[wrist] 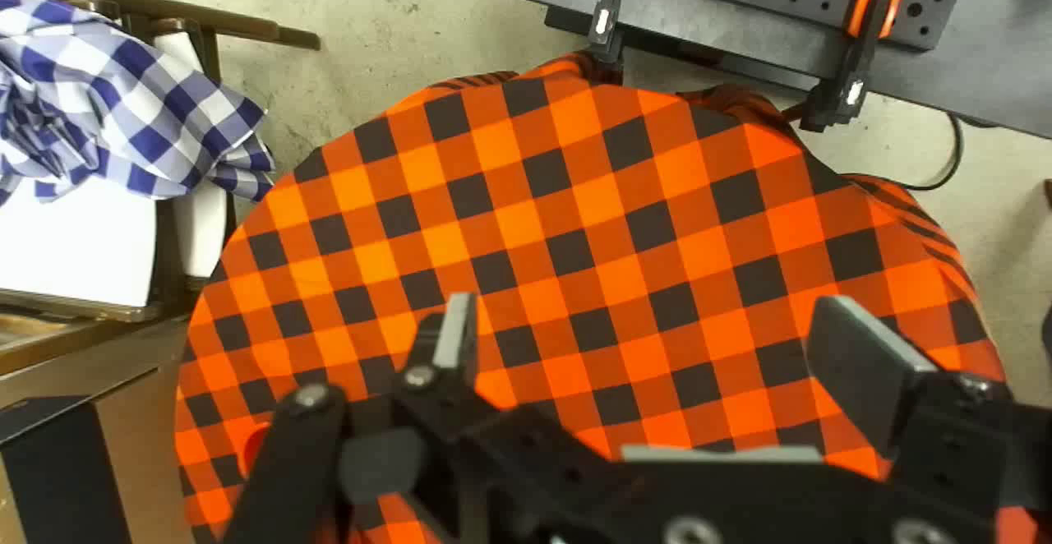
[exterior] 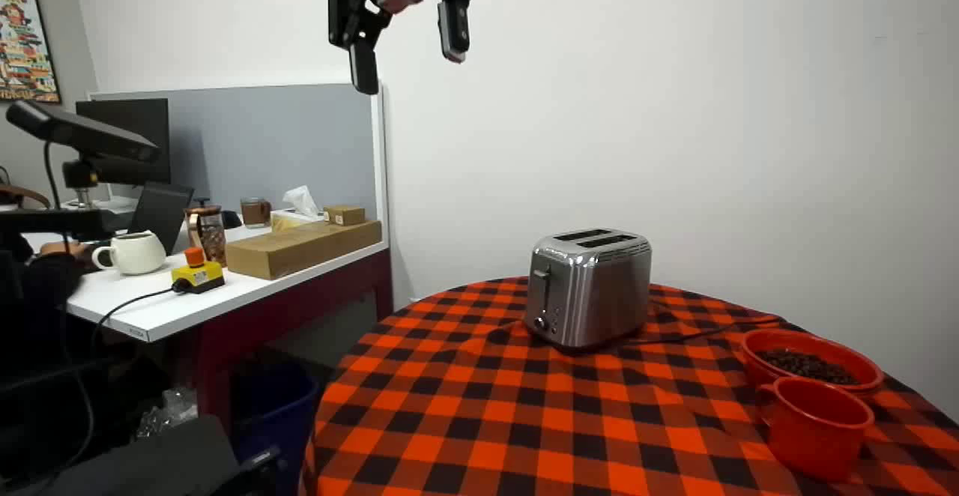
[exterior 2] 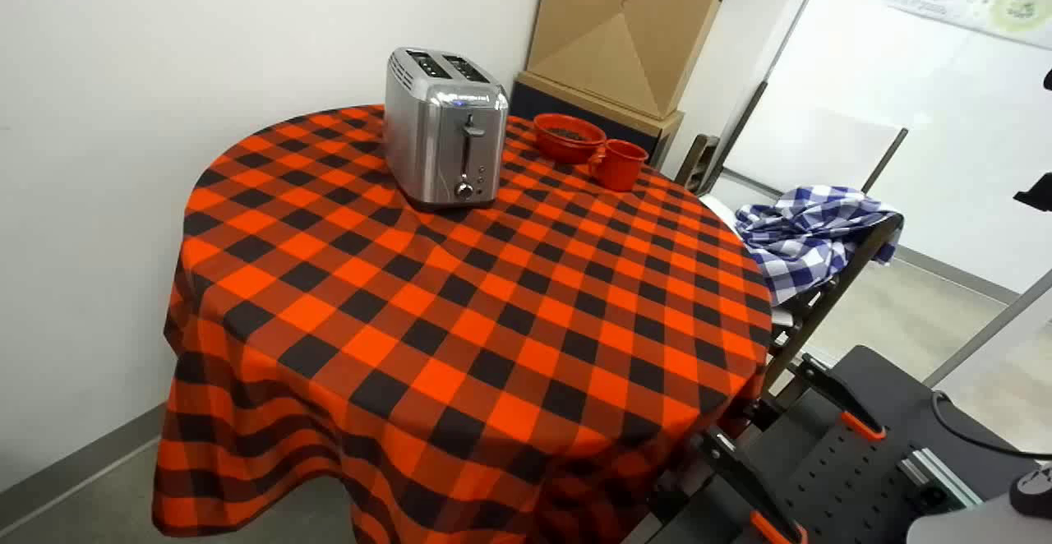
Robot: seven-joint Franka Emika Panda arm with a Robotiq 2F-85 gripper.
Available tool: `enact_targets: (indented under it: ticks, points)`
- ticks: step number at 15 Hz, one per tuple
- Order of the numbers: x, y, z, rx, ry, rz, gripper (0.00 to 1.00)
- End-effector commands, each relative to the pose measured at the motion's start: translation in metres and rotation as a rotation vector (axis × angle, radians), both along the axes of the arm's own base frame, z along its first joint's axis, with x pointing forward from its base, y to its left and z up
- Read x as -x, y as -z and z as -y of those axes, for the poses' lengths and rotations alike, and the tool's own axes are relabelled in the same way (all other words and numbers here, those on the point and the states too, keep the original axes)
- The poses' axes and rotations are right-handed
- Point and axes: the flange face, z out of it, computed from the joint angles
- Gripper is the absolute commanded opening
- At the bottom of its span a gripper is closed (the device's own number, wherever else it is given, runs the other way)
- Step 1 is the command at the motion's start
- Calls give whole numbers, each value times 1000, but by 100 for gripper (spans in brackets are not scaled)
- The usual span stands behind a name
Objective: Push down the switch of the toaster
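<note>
The silver toaster (exterior: pixel 608 301) stands upright on the checked table and also shows in an exterior view (exterior 2: pixel 411 133). Its switch is a small lever (exterior: pixel 541 274) on the narrow end, near the top of its slot; the lever (exterior 2: pixel 473 129) shows there too in an exterior view. A knob sits below it. My gripper (exterior: pixel 409 67) is open and empty, high above the table and well apart from the toaster. In the wrist view the gripper (wrist: pixel 643 310) has its fingers wide apart with only tablecloth behind them. The toaster is out of the wrist view.
A red bowl (exterior 2: pixel 567 149) of dark beans and a red mug (exterior 2: pixel 619 168) stand beside the toaster on the red-and-black checked table (exterior 2: pixel 460 347). A black cord (exterior: pixel 697 335) runs behind the toaster. A wall is close behind the table. A white desk (exterior: pixel 247 290) stands nearby.
</note>
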Motion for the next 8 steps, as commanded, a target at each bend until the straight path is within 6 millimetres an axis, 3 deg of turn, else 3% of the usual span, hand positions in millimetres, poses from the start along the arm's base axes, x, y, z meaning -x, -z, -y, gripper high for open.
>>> enact_targets:
  ticks: [1,5,8]
  points:
    - [0,-1,0,0,0,1,100]
    - [-39,16,1,-16,0,44,100]
    - [-89,39,1,-33,33,118,100]
